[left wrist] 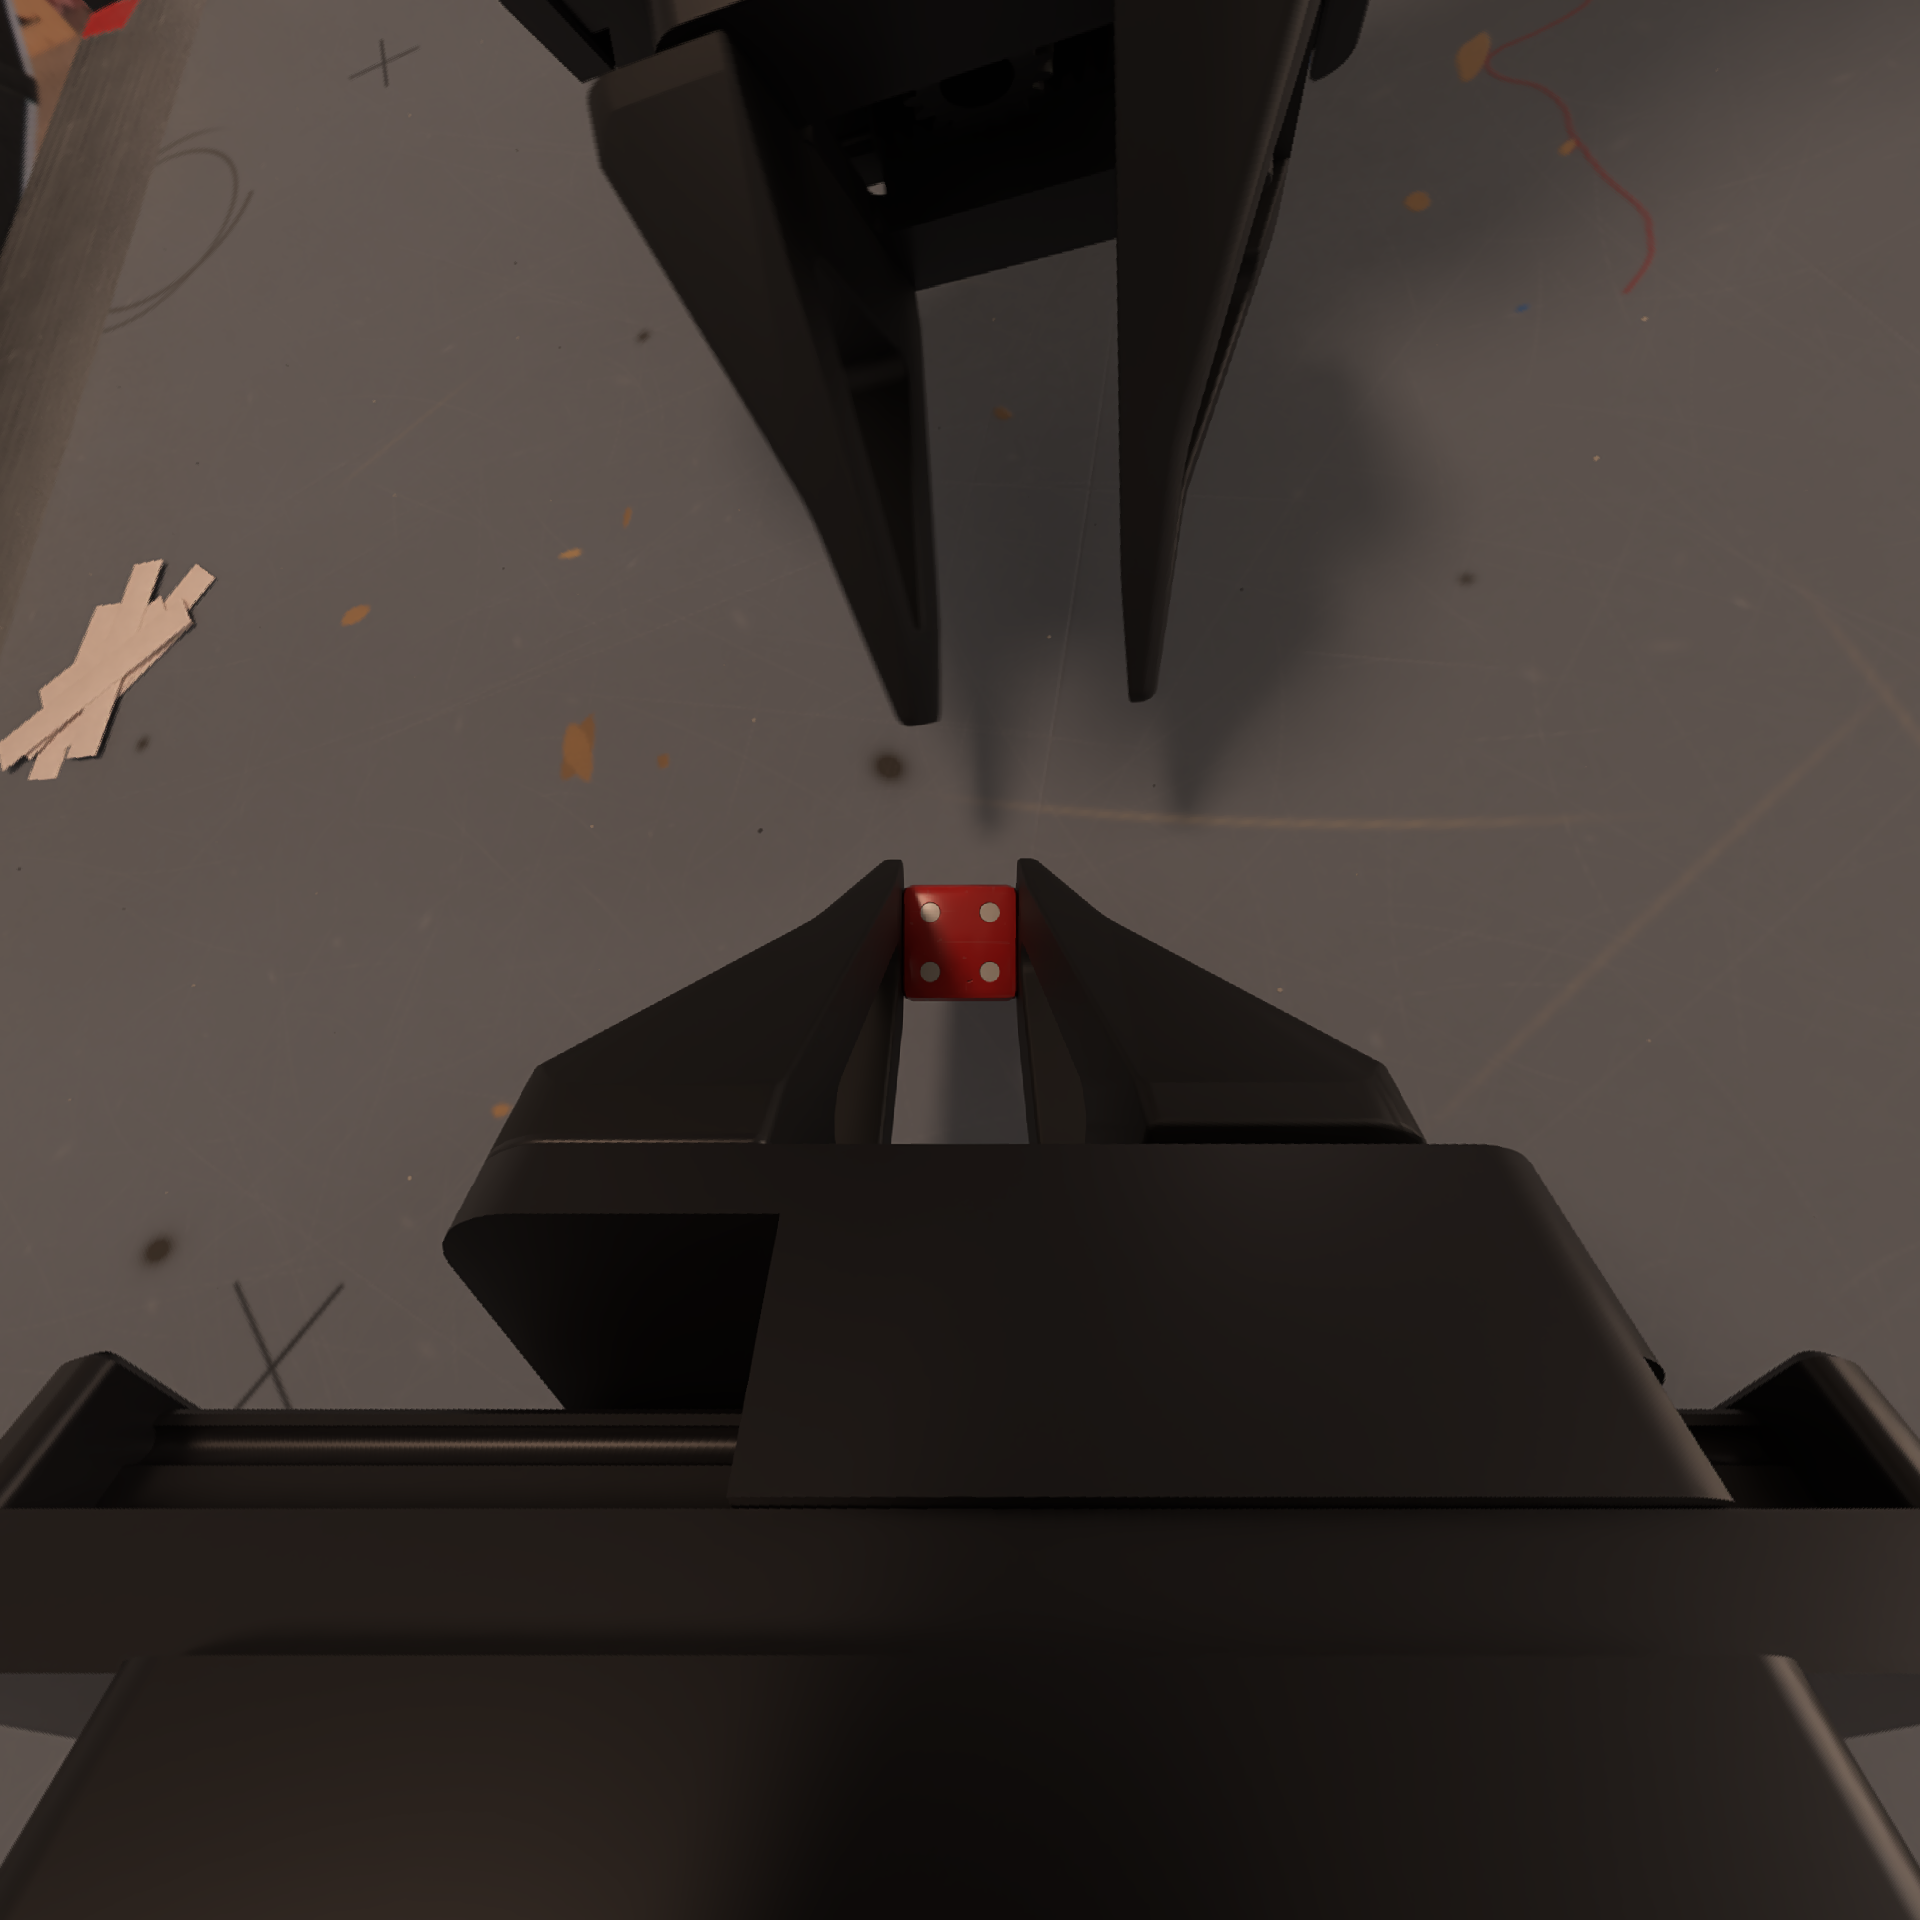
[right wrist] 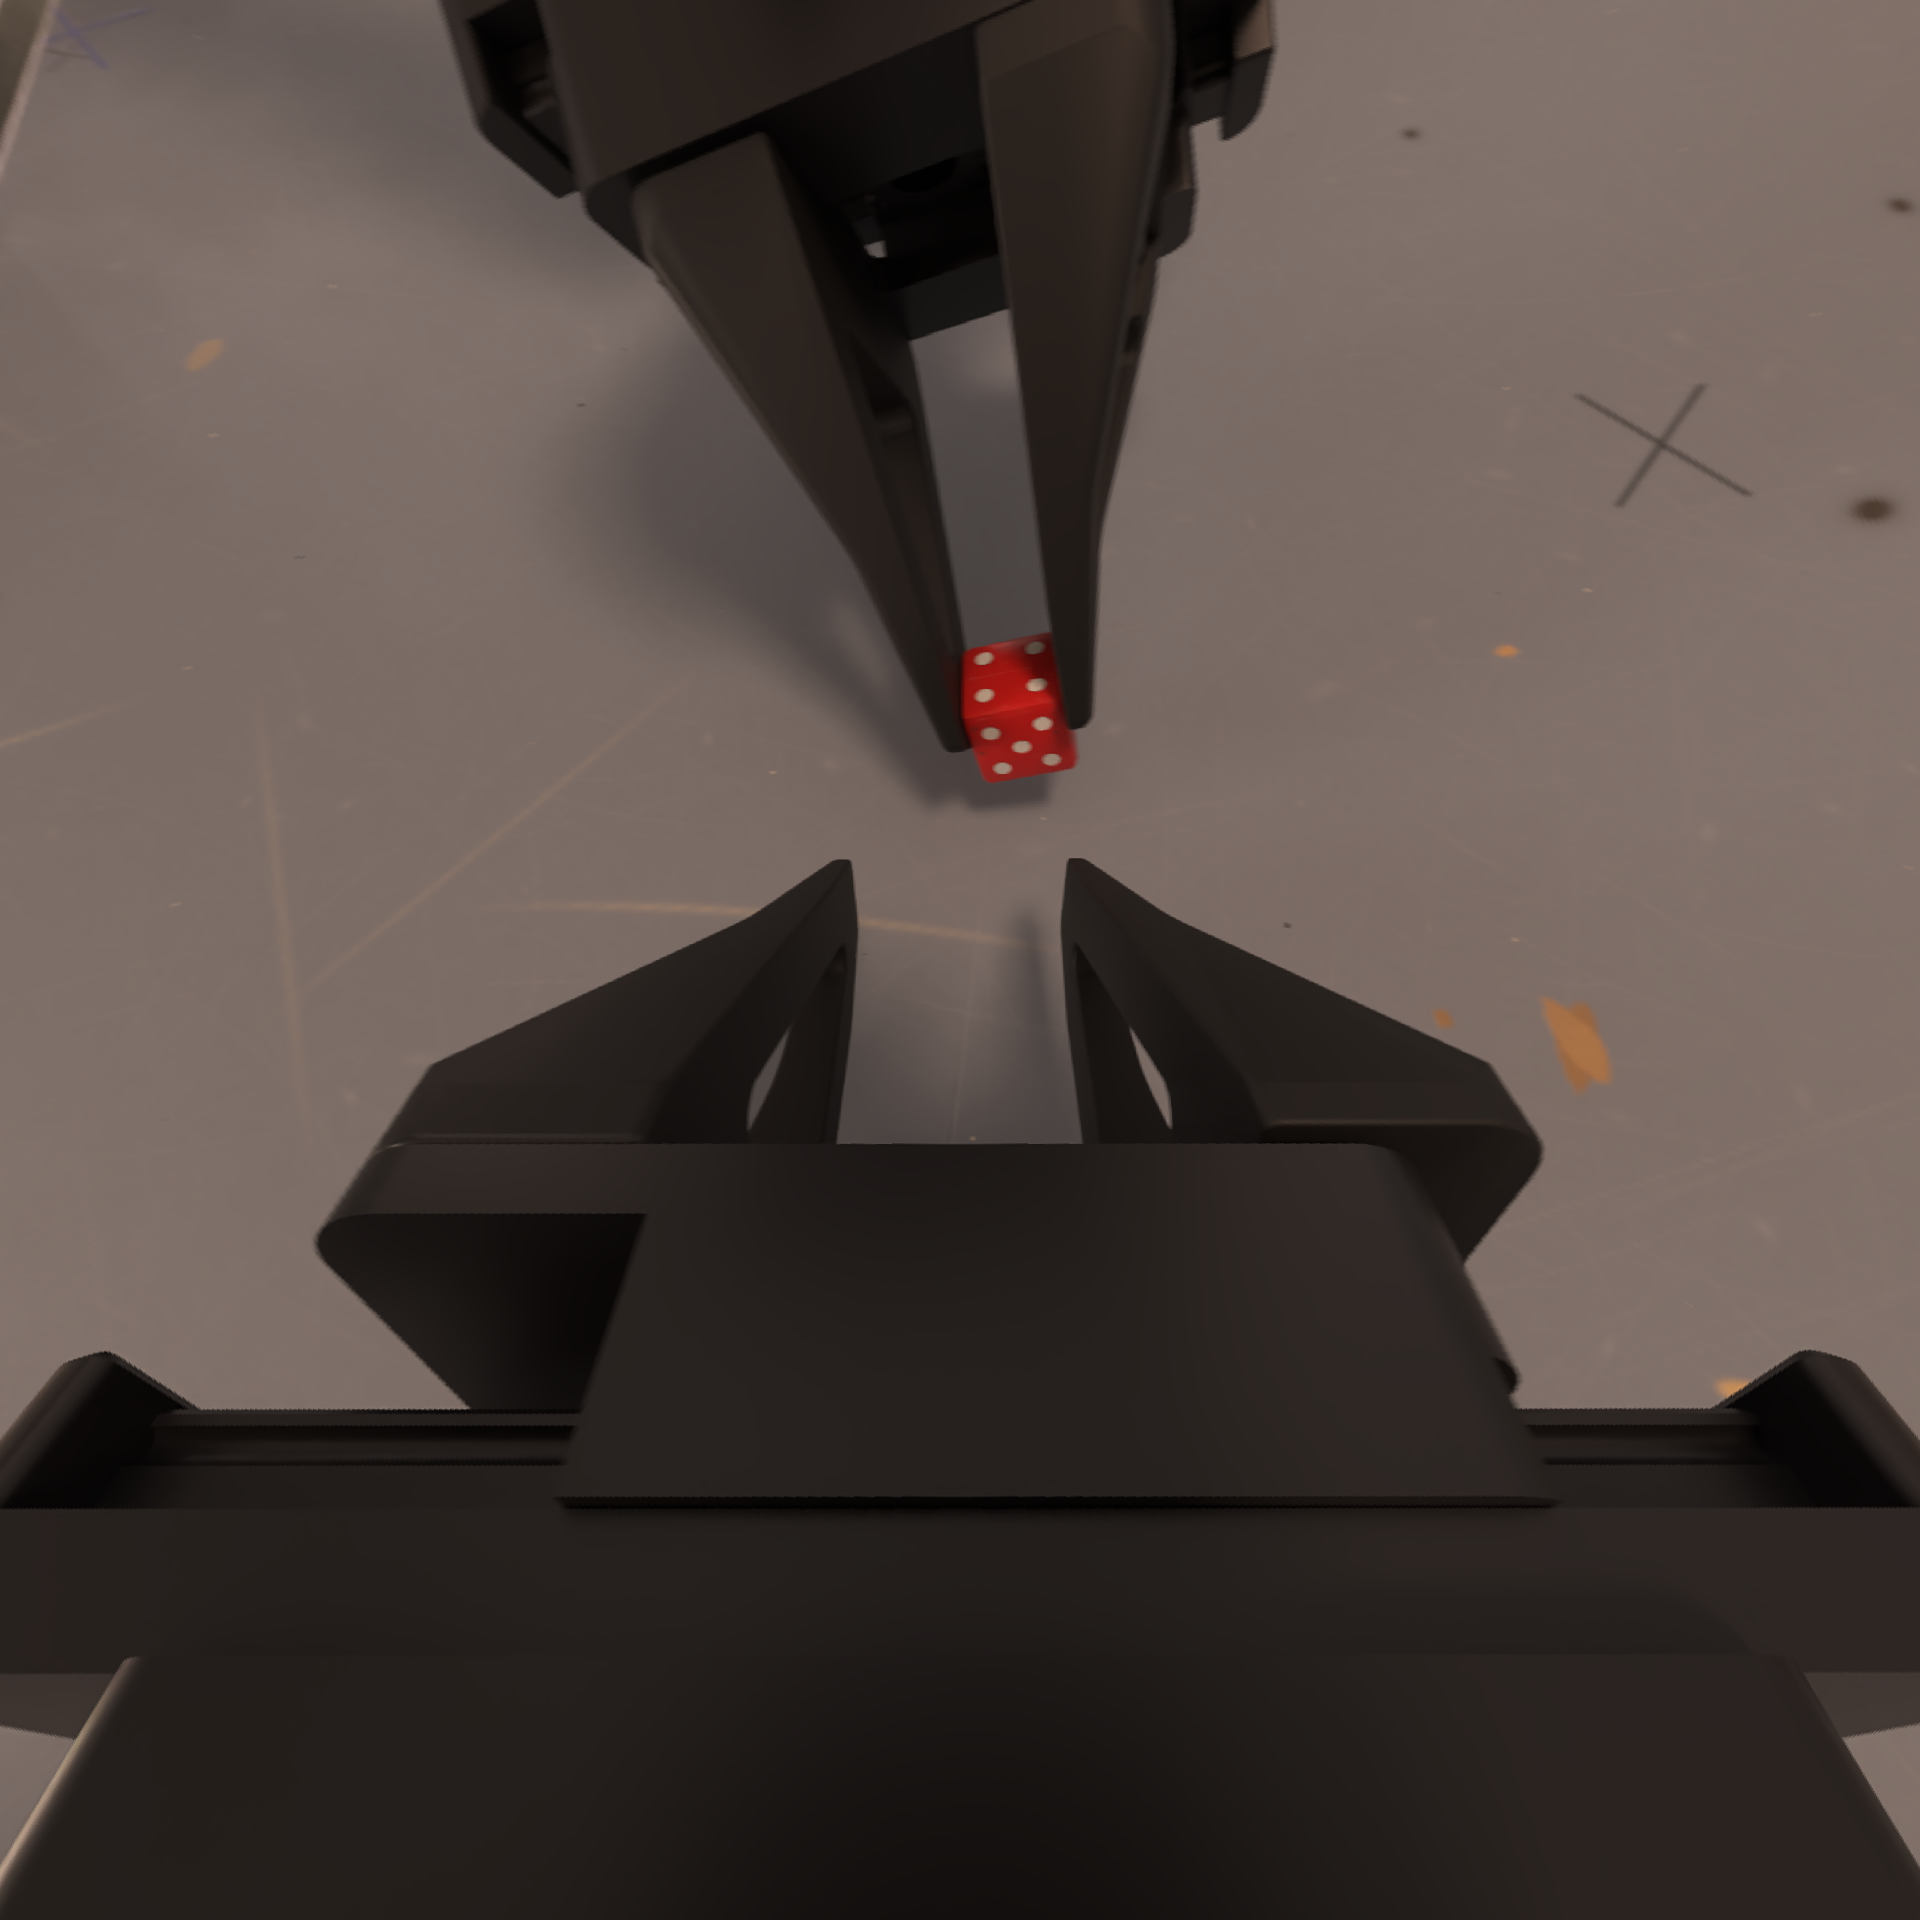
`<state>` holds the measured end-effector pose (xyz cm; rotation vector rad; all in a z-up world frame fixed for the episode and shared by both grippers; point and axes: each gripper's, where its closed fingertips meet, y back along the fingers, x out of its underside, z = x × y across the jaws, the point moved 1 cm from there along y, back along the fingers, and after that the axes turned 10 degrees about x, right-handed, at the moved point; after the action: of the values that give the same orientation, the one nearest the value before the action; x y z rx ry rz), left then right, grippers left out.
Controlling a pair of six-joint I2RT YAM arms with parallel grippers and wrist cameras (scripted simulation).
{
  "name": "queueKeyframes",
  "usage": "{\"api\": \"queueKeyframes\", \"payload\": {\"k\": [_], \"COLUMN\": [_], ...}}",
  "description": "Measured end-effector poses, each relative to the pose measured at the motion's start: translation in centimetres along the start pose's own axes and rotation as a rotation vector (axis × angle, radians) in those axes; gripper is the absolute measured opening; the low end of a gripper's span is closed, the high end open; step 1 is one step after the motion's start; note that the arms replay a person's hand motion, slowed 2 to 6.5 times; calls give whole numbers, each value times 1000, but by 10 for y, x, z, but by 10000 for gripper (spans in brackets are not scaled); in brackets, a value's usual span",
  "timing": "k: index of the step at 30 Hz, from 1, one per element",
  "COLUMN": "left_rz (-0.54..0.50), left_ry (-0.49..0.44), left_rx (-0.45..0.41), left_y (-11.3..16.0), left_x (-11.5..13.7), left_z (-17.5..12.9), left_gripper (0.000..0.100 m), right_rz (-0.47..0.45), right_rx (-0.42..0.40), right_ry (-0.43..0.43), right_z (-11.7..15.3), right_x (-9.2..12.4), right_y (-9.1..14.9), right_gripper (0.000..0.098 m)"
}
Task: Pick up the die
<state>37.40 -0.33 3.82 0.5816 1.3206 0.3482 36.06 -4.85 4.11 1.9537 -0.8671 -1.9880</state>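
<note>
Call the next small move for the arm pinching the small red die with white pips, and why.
Probably a steady hold by the left gripper. Its black fingers press both sides of the small red white-pipped die, so the grasp looks made. The right gripper faces it, open and empty, fingertips apart from the die.

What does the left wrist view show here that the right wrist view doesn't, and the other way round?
Only the left wrist view shows a patch of pale tape strips on the table and a red squiggle far right. Only the right wrist view shows the die's five-pip face. Both share the red die pinched at the left gripper's fingertips, the right gripper open close opposite it, and the scuffed grey table with orange flecks.
</note>
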Motion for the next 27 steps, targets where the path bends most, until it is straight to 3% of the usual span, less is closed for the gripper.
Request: {"api": "queueKeyframes", "payload": {"k": [4,6,10,15,20,27], "left_rz": [0,0,0,0,0,0], "left_ry": [-1,-1,0,0,0,-1], "left_rx": [0,0,1,1,1,1], "left_y": [0,0,0,0,0,0], "left_x": [0,0,0,-1,-1,-1], "left_z": [0,0,0,0,0,1], "left_gripper": [178,178,178,178,178,178], "right_rz": [-4,-13,-38,-41,-20,6], "right_rx": [-73,-71,-28,18,40,-61], "right_ry": [-23,-32,-37,-25,-3,-25], "right_z": [7,5,0,-6,-6,7], "right_x": [-2,-2,-3,-3,-1,-1], "right_y": [2,3,4,3,0,1], "right_gripper": [201,182,201,300,314,152]}}
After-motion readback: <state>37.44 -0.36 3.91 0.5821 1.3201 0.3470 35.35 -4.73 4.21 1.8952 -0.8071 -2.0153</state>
